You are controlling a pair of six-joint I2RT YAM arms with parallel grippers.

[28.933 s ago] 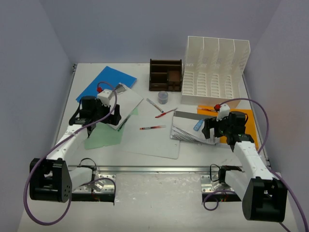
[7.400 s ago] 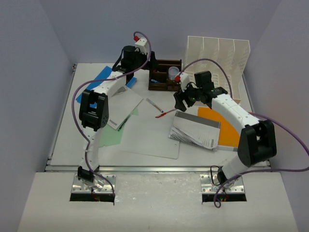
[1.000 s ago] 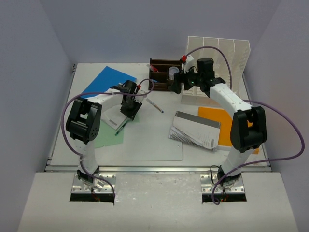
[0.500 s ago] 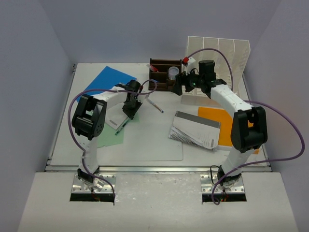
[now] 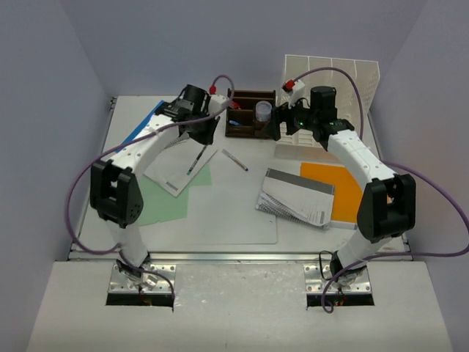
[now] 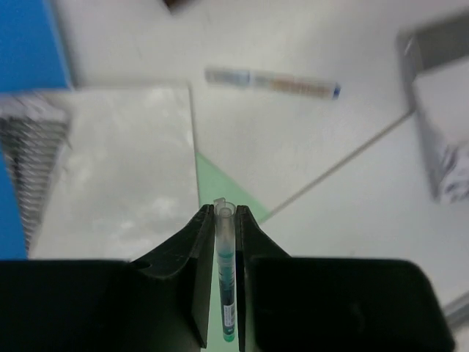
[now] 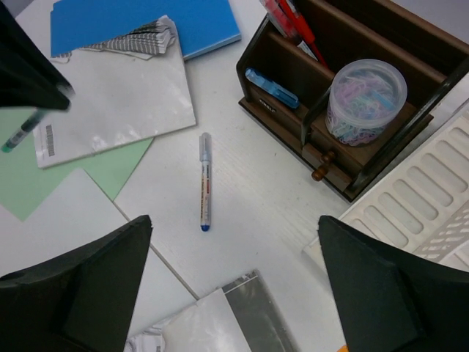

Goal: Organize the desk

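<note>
Reporting arm pose first. My left arm is raised and stretched far forward, wrist turned downward. My left gripper [image 6: 225, 214] has its fingers pinching a slim clear-barrelled pen with a green end [image 6: 226, 293], which lies lengthwise between them. Directly beneath those fingers sit a grey-white plastic mailing bag and a corner of a pale green paper sheet [image 6: 220, 183]. To the right of them lies a grey pen with a blue tip [image 6: 271, 79].

My right arm reaches forward over the far side, wrist angled down. My right gripper [image 7: 234, 227] has its fingers spread wide, nothing between them. Just ahead and to the left of them stands the dark brown wooden pen organizer [image 7: 352, 117], holding a clear round tub of coloured paper clips [image 7: 368, 92].

The large flat white rectangular desk [image 5: 293, 235] lies under both sets of fingers, carrying everything noted.

Change noted: half a second ago my left fingers were low at the mailing bag's near edge; they have since lifted and moved farther away, towards the organizer, carrying the pen. My right fingers have remained over the organizer, shifted slightly right.
</note>
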